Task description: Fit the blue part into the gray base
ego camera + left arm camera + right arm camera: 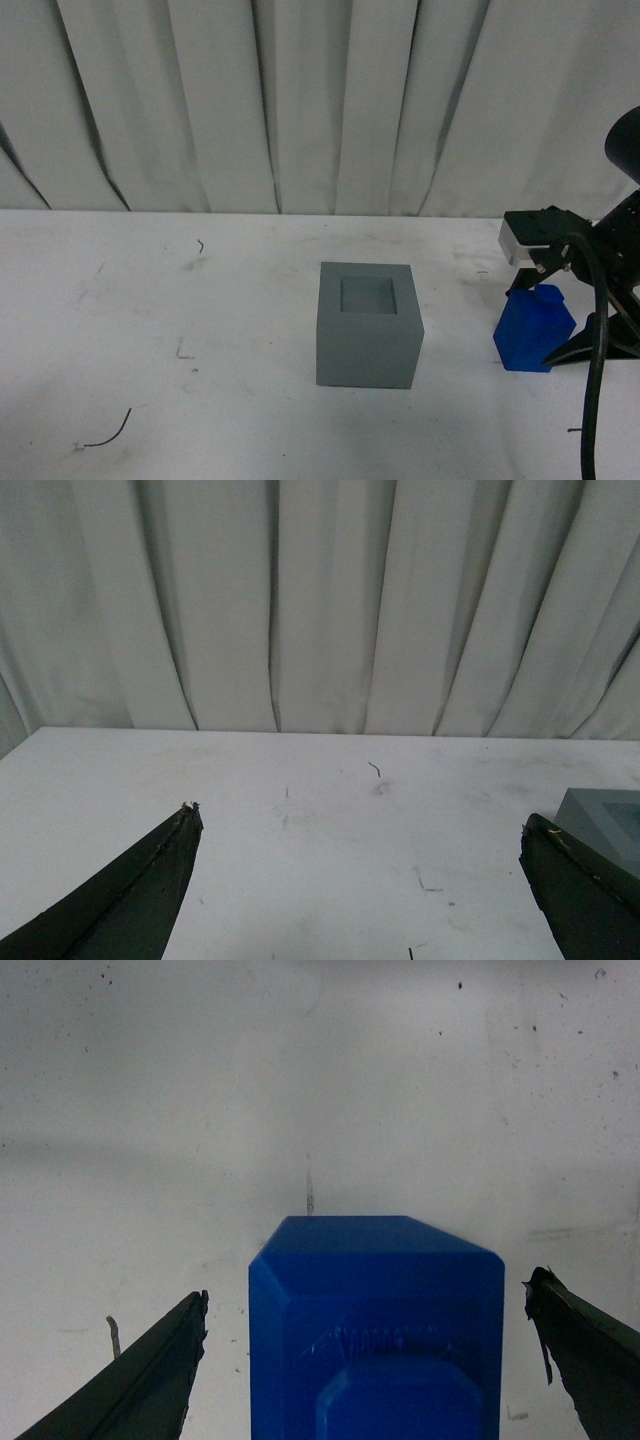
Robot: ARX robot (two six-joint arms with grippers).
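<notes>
The gray base point(368, 325), a matte cube with a square recess in its top, stands mid-table; its corner shows in the left wrist view point(605, 818). The blue part point(534, 330) stands on the table to its right, under my right arm. In the right wrist view the blue part point(375, 1325) sits between the spread fingers, touching neither. My right gripper point(367, 1305) is open around it. My left gripper point(358, 825) is open and empty over bare table, left of the base; it is out of the front view.
The white table point(200, 400) carries scuff marks and a thin dark wire point(110, 432) near the front left. A pleated white curtain point(300, 100) hangs behind the table's far edge. The right arm's black cable point(590, 400) hangs at the right.
</notes>
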